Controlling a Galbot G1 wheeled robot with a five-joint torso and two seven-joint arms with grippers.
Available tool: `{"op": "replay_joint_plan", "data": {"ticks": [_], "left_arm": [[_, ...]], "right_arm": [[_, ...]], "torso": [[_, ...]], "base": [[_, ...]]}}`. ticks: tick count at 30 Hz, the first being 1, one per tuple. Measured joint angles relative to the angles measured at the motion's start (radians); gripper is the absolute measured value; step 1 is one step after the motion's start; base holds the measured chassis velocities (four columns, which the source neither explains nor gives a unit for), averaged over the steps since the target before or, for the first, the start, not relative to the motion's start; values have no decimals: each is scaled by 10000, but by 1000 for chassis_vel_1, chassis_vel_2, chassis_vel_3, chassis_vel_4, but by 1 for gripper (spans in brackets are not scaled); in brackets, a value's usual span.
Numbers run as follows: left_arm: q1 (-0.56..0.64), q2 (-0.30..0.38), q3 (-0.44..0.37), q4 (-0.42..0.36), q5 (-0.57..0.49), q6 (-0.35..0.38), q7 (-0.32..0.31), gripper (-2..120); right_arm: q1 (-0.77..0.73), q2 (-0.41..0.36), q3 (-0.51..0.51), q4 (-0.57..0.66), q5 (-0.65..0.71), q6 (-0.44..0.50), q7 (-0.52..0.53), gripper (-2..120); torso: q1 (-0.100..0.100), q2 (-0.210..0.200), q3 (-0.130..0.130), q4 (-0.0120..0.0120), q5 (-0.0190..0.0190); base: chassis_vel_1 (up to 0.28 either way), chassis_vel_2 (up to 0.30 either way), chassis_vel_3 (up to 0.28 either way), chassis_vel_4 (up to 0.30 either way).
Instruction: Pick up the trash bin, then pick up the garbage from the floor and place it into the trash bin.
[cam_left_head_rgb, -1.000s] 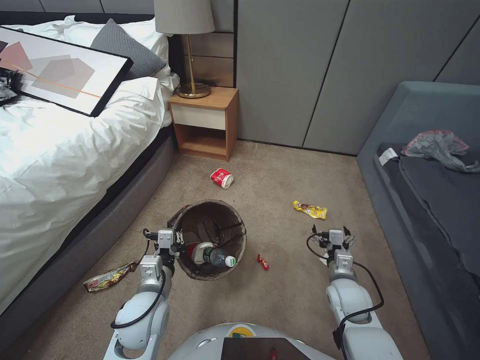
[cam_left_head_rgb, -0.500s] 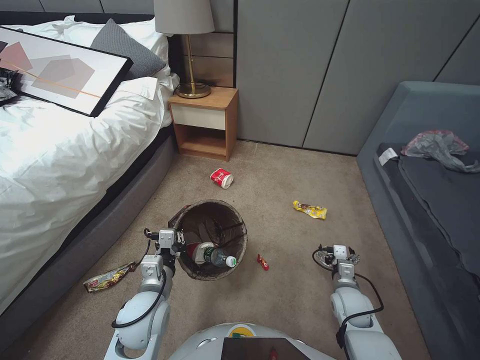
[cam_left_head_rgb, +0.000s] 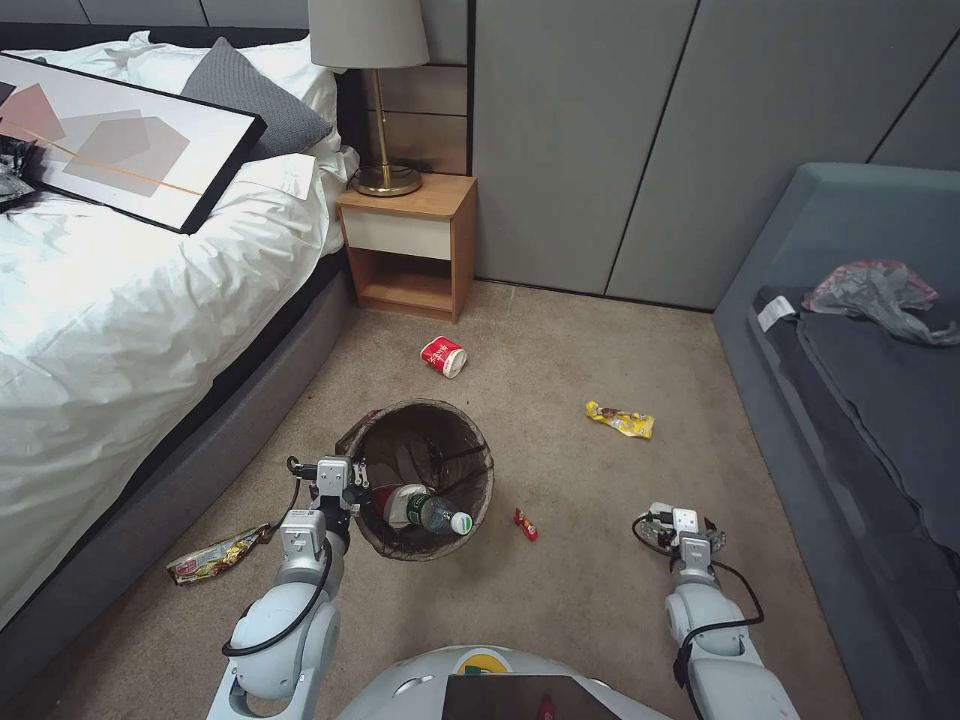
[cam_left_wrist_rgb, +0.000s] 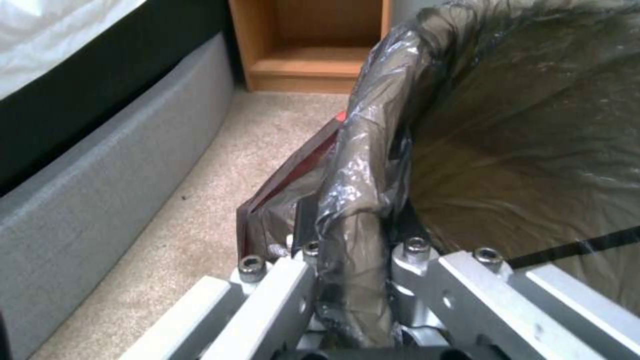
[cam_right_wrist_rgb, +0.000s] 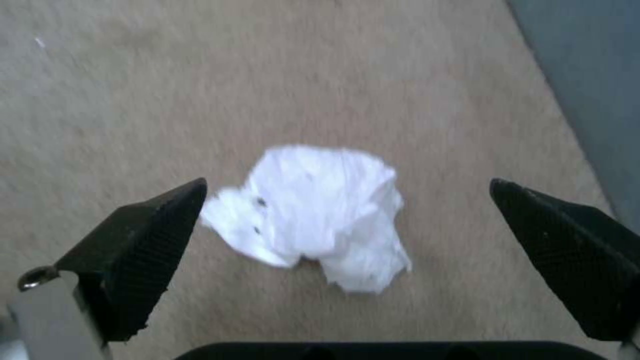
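The trash bin (cam_left_head_rgb: 425, 470) is round, with a dark brown bag folded over its rim, and it sits on the tan carpet (cam_left_head_rgb: 560, 600) a little way out from the bed (cam_left_head_rgb: 120, 330). A clear bottle (cam_left_head_rgb: 425, 512) with a green label lies inside the bin, its white cap pointing away from the bed. The left gripper (cam_left_head_rgb: 352, 487) is clamped tight on the bin's rim on the side nearest the bed; in the left wrist view its metal fingers (cam_left_wrist_rgb: 293, 280) squeeze the crinkly bag (cam_left_wrist_rgb: 360, 200) between them. The right gripper (cam_right_wrist_rgb: 347, 260) is far from the bin, on the side away from the bed, pointing down at the carpet with its 2 black fingers (cam_right_wrist_rgb: 143, 245) spread wide. A crumpled white tissue (cam_right_wrist_rgb: 320, 210) lies on the carpet between them, not touched. Other garbage lies around the bin: a red-and-white cup (cam_left_head_rgb: 444, 356) on its side beyond the bin, a yellow wrapper (cam_left_head_rgb: 620, 419) farther out toward the grey sofa (cam_left_head_rgb: 860, 400), a small red wrapper (cam_left_head_rgb: 525, 524) just beside the bin, and 1 long shiny wrapper (cam_left_head_rgb: 215, 556) near the bed's grey base. There is open carpet between the bin and the sofa. The bed's edge is close behind the left arm.
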Motion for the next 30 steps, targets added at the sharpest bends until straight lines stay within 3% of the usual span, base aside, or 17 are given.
{"op": "replay_joint_plan", "data": {"ticks": [22, 28, 30], "left_arm": [[95, -31, 13, -49, 112, 0, -7, 3], [112, -51, 9, -67, 143, -1, -10, 3], [114, -51, 2, -68, 143, -1, -11, 3]], "right_arm": [[1118, -98, -77, -2136, 412, 1012, -481, 98], [1594, -92, -110, -3121, 377, 1273, -475, 70], [1629, -93, -111, -3220, 358, 1346, -477, 68]], "torso": [[0, 0, 0, 0, 0], [0, 0, 0, 0, -1], [0, 0, 0, 0, -2]], "base": [[0, 0, 0, 0], [0, 0, 0, 0], [0, 0, 0, 0]]}}
